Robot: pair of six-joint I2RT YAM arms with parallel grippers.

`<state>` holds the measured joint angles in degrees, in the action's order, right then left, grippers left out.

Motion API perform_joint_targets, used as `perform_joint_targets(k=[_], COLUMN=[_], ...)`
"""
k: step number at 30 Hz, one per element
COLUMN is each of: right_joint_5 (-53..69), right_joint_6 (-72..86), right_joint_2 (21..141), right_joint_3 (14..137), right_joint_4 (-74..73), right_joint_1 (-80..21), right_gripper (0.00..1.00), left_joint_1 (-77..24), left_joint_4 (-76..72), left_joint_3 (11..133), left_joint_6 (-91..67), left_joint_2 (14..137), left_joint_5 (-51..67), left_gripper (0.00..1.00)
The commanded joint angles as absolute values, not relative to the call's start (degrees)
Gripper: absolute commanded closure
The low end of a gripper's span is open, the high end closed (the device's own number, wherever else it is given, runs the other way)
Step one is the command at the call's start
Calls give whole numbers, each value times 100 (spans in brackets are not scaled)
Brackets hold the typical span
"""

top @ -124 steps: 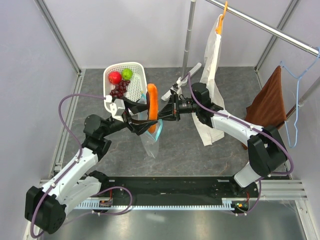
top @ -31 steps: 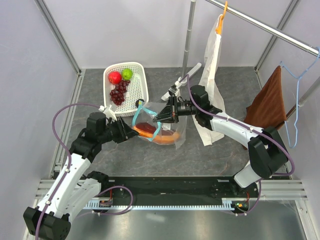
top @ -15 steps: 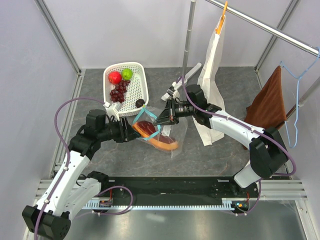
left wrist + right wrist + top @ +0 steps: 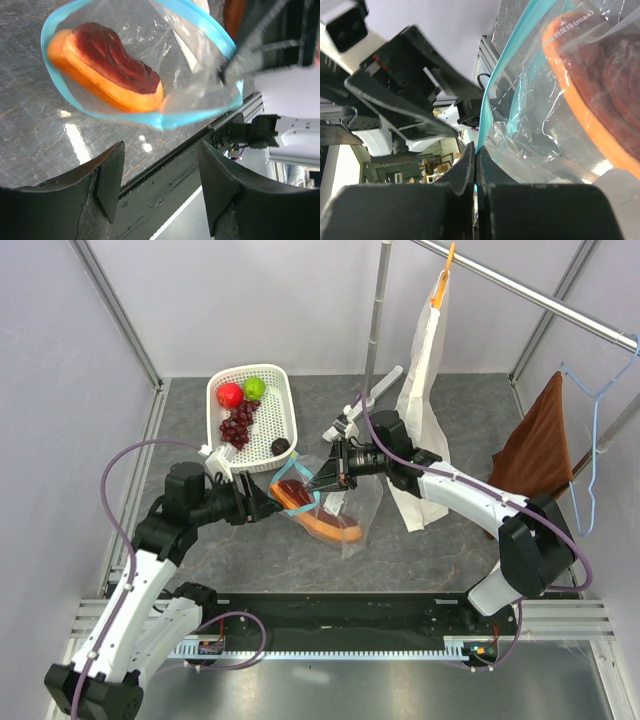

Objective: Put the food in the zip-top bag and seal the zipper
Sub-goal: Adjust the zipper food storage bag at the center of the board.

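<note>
The clear zip-top bag (image 4: 352,508) hangs low over the table with its teal zipper (image 4: 301,503) mouth open toward the left. The orange-and-maroon papaya slice (image 4: 322,520) lies inside it, also seen in the left wrist view (image 4: 111,71). My right gripper (image 4: 322,480) is shut on the teal zipper strip (image 4: 492,107) and holds the bag up. My left gripper (image 4: 262,506) is open and empty just left of the mouth (image 4: 160,185). The red apple (image 4: 230,395), green fruit (image 4: 254,388), grape bunch (image 4: 237,424) and dark ball (image 4: 281,446) sit in the white basket (image 4: 285,410).
A long white cloth hangs from the rail behind the right arm. A brown cloth (image 4: 540,450) and a blue hanger (image 4: 592,440) hang at the right. A metal pole (image 4: 376,310) stands at the back centre.
The papaya slice has gone from my left gripper into the bag. The left gripper has let go and drawn back left. The bag has sunk lower and tipped to the right.
</note>
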<state>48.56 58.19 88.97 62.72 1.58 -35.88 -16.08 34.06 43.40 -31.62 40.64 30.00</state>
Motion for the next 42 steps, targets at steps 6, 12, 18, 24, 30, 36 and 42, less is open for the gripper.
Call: perform_joint_targets(k=[6,12,18,24,30,36,42], right_joint_5=[4834,4887,4905,4940,4860,4895,4974], right_joint_6=[5625,5625,5441,5256,5229,5256,5273], right_joint_2=[8657,8736,8763,8675,8622,8666,8666], right_joint_3=[6425,6478,6521,6644,6820,6899,6891], right_joint_4=[255,264,168,79,26,35,26], right_joint_1=[-3718,-3762,-3814,-3823,-3814,-3814,-3814], right_gripper=[100,100,100,100,100,100,100], left_joint_1=[-1564,-1521,-1126,-117,176,158,167], left_joint_4=[2050,1679,1660,2566,2663,2454,1637], left_joint_3=[3710,3367,3532,3692,3586,3349,3226], left_joint_6=[-3998,-4254,-3746,-2822,-2943,-3225,-3849], left_joint_2=[4799,4966,4966,5343,5186,4957,5185], left_joint_5=[2856,2620,2927,3348,4639,4755,4948], left_gripper=[34,31,37,34,40,43,37])
